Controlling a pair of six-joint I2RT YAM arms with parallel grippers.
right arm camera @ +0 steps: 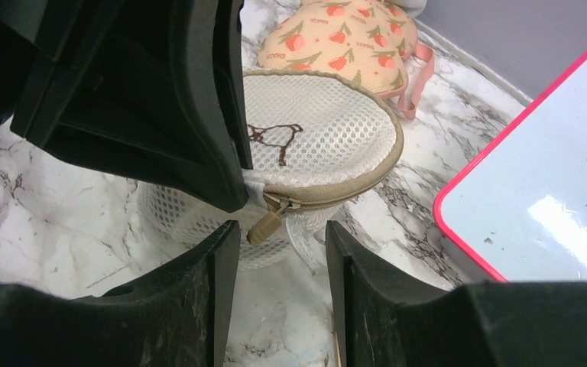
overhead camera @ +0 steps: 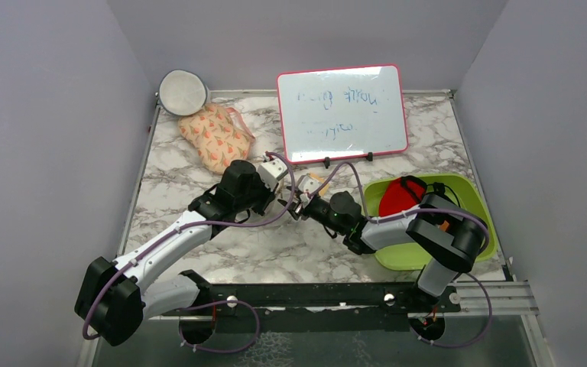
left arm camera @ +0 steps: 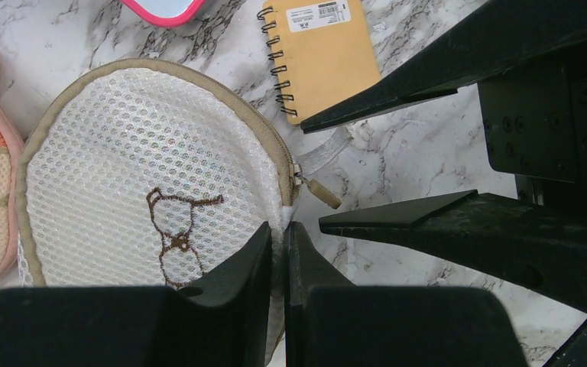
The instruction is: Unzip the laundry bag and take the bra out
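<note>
The laundry bag is a round white mesh pouch with a beige zip rim and a brown squiggle, lying on the marble table. It also shows in the right wrist view. My left gripper is shut on the bag's mesh edge just below the zip end. The beige zip pull hangs free beside it. My right gripper is open, and the zip pull sits just beyond its fingertips, between them. In the top view both grippers meet over the bag and hide it. The bra is not in view.
A peach floral pouch lies behind the bag at the left, with a grey-rimmed white disc beyond it. An orange spiral notepad lies just behind the grippers. A pink-framed whiteboard stands at the back. A green bin holding something red is at the right.
</note>
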